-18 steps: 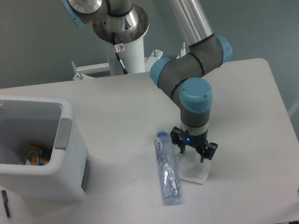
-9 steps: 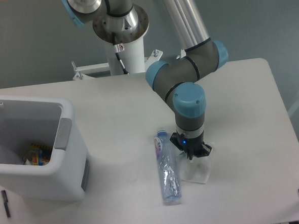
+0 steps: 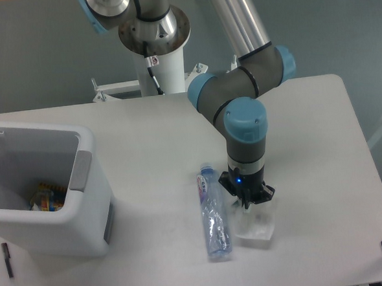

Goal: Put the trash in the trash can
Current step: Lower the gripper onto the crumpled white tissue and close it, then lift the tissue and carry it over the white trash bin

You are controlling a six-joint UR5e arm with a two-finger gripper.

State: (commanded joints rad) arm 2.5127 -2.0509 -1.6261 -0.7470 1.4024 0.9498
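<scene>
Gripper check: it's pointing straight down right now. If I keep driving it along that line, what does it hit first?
The gripper would first meet the table under the crumpled wrapper held in its fingertips. It is already holding the wrapper; depth is unclear from this view. The bottle lies just beside that line.

Claw (image 3: 247, 205) pinching the translucent wrapper (image 3: 254, 225) on the desk (image 3: 321, 148), beside the crushed bottle (image 3: 213, 214); white trash can (image 3: 48, 190) at left.
</scene>
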